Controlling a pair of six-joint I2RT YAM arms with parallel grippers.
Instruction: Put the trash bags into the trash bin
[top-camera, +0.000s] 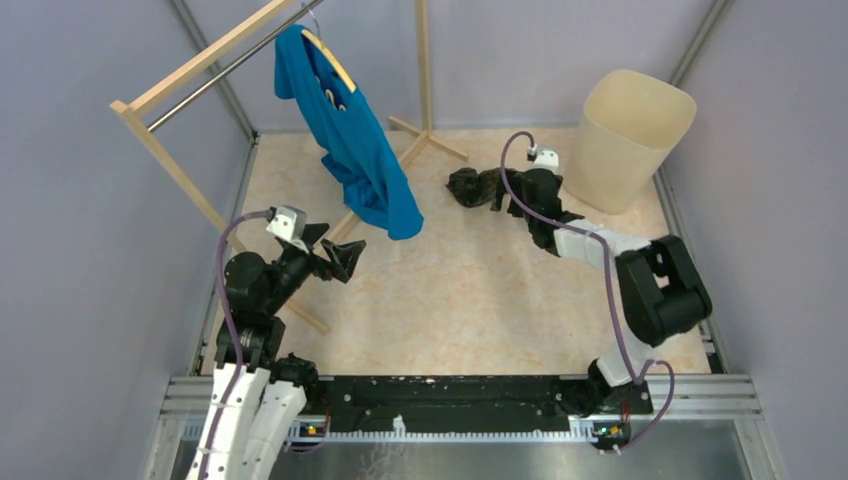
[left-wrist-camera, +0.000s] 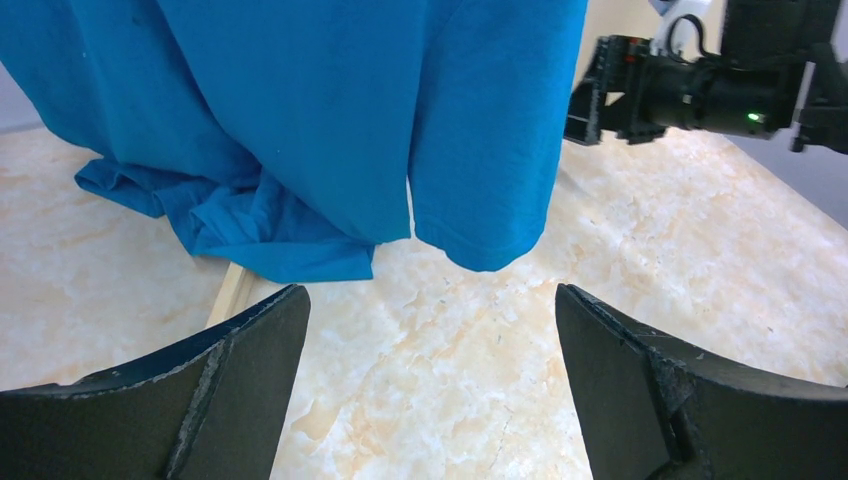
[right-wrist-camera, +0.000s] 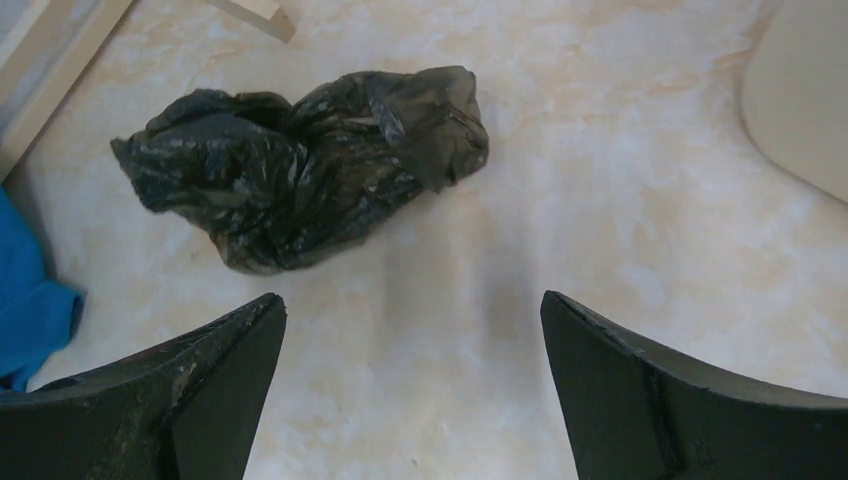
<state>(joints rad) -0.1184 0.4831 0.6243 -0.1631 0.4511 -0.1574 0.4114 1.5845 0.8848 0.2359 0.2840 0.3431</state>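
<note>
Right gripper hangs low over the table, jaws spread wide with nothing between them. The crumpled trash bag lies just ahead of its fingertips, toward the far edge. To the bag's right, the trash bin stands upright in the far right corner, apart from the bag. Left gripper, also wide open and empty, sits near the left edge, facing the blue shirt hanging from the wooden rack.
</note>
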